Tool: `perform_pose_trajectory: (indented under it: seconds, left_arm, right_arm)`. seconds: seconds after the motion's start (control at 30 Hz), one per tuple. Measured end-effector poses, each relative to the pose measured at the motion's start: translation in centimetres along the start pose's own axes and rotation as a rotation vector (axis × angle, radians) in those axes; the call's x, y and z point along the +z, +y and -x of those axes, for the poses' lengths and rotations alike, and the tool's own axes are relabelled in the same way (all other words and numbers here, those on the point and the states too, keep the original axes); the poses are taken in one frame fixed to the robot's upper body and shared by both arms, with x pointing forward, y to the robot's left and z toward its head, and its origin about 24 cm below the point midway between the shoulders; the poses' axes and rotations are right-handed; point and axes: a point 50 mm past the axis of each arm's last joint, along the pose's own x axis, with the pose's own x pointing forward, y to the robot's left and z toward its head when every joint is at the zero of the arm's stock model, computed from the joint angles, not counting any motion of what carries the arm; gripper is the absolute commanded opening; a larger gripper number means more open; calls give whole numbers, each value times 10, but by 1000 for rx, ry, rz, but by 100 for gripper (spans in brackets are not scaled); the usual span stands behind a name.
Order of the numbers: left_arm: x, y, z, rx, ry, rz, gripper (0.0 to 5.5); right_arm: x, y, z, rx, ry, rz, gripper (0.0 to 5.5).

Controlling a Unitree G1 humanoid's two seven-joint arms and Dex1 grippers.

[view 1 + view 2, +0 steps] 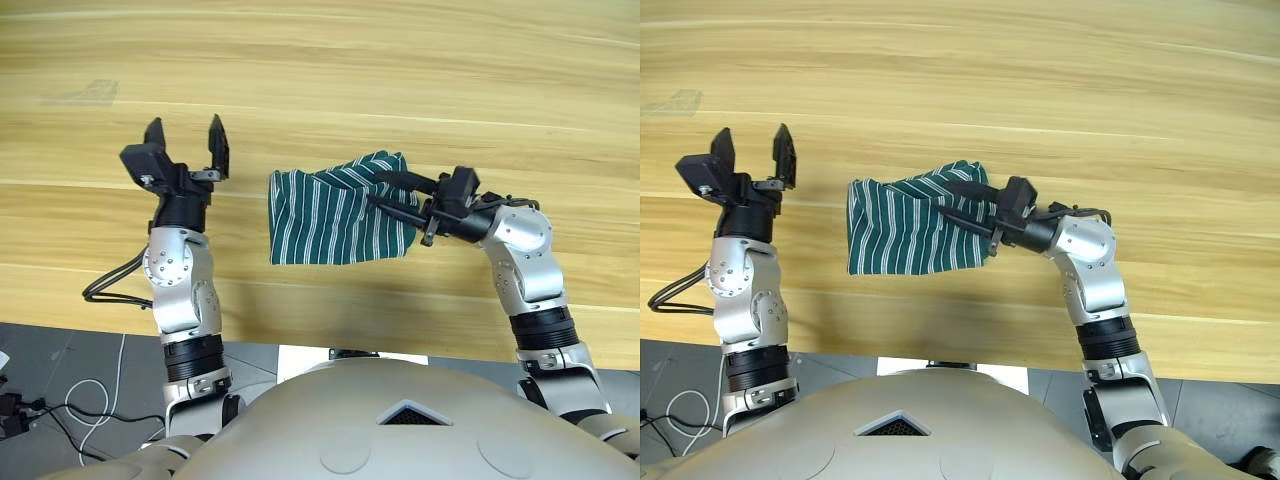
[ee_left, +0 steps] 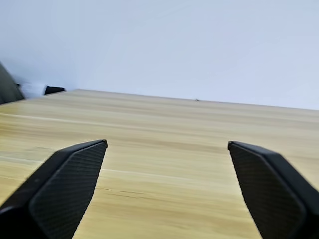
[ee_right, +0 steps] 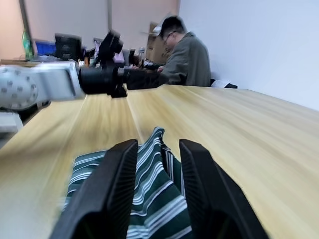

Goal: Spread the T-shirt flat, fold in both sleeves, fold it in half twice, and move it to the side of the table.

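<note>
Lying folded into a compact, roughly square bundle, the green white-striped T-shirt (image 1: 320,215) rests on the pale wooden table (image 1: 400,60). Its left and near edges are flat on the wood, while its far right corner is bunched and slightly raised. The right gripper (image 1: 385,190) comes in from the T-shirt's right side and sits over that raised corner. Its two black fingers (image 3: 107,184) are drawn close together, with a gap still between them, so it is not gripping the T-shirt. The left gripper (image 1: 185,128) is to the left of the T-shirt, near it but clearly apart from the cloth. It is held up over bare wood, pointing away from the robot, with its fingers (image 2: 70,179) spread wide and nothing between them.
</note>
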Motion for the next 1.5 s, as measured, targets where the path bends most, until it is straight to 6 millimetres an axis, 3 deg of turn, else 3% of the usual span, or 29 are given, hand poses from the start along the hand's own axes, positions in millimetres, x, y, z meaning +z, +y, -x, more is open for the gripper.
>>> perform_pose_trajectory:
  seconds: [0.13,0.27,0.43,0.5,0.9,1.33,1.5]
  left_arm:
    - [3,-1,-4,-7,-14,-5,447]
    - [1,0,-4,-6,-8,-4,449]
    - [-1,-1,-4,-8,2,-3,449]
    - [-3,-1,-4,-10,11,-1,449]
    - [-4,-3,-6,-25,2,-17,449]
    - [-11,-13,-4,-50,7,-14,449]
    - [-13,-12,-2,-40,15,-13,449]
  right_arm:
    - [8,1,-32,134,11,261,153]
    - [-3,19,-45,282,34,236,100]
    - [-7,17,-49,294,44,232,3]
    - [-10,17,-51,300,51,224,3]
    - [-40,-22,-64,146,279,338,3]
    - [-64,-53,-59,-6,435,389,3]
    - [-71,-68,-28,-101,496,375,3]
